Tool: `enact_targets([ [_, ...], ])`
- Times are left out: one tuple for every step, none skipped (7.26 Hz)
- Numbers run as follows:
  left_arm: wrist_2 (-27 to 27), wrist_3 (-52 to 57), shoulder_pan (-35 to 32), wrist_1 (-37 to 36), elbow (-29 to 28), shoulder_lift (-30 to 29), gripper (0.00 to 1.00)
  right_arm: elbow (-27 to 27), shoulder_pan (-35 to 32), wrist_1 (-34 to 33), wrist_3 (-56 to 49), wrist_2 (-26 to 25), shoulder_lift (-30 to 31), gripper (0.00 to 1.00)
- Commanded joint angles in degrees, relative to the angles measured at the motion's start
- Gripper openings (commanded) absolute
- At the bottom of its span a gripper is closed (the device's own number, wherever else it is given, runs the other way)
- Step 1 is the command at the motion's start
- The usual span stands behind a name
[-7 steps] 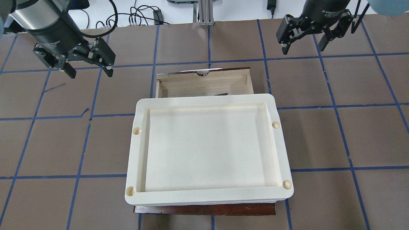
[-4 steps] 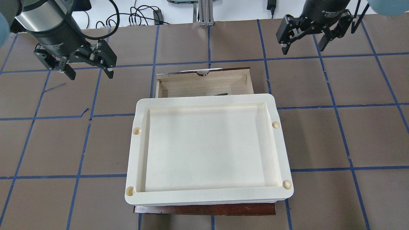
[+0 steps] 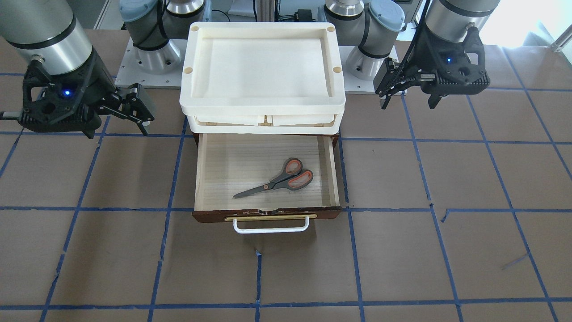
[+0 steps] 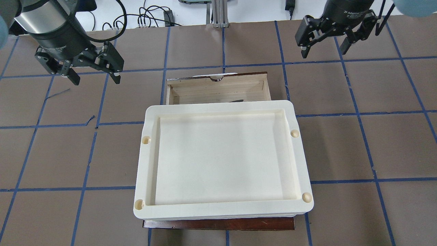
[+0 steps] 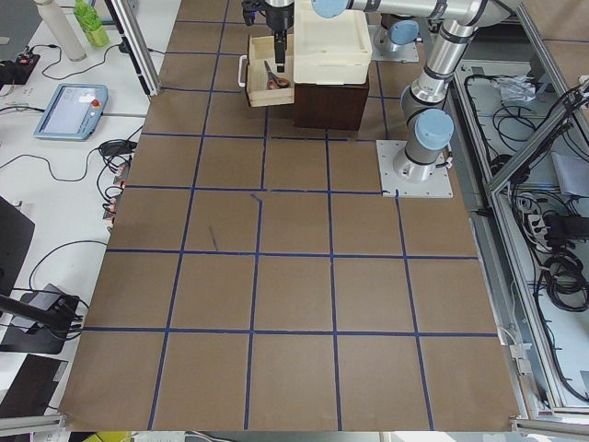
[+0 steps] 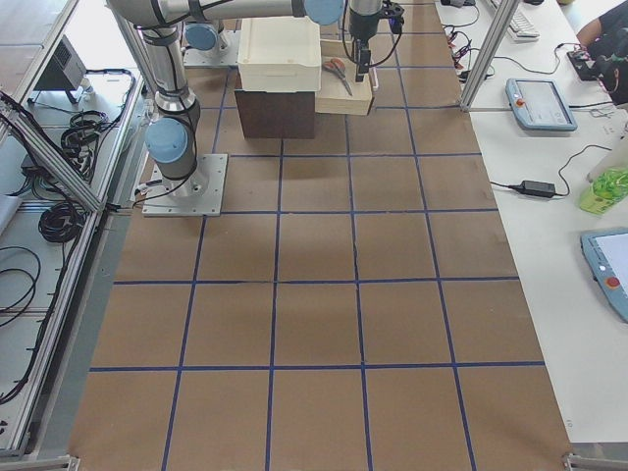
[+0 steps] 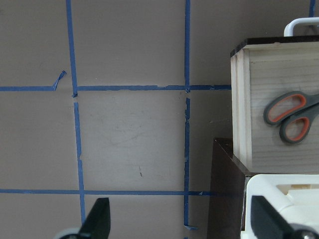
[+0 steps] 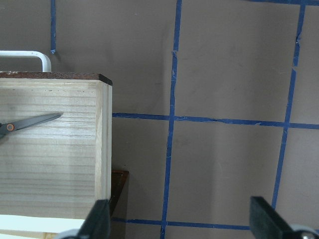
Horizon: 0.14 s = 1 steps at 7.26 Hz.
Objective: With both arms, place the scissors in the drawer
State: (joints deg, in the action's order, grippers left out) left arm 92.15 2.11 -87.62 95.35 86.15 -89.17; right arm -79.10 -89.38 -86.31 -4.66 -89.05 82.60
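Our left fingers (image 4: 75, 78) and right fingers (image 4: 304, 49) stand apart, empty; an off-centre push could skew the drawer (image 3: 232, 161), jolting the scissors (image 3: 277, 179) or stacked trays (image 3: 187, 96)

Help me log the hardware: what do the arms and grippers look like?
The left arm and right arm are silver-grey tubes with light blue joint caps. The left gripper and right gripper are black, two-fingered, white-lettered, each with a blue light.

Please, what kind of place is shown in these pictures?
Probably a robotics lab: left arm and right arm mounted at a table gridded with blue tape, a teach pendant and cables on the side bench.
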Motion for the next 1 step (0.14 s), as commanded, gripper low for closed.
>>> enact_targets([
  [0.05,0.00,0.00,-0.08,-0.02,0.05,1.00,0.09,0.00,0.00,-0.08,-0.07,0.01,1.00],
])
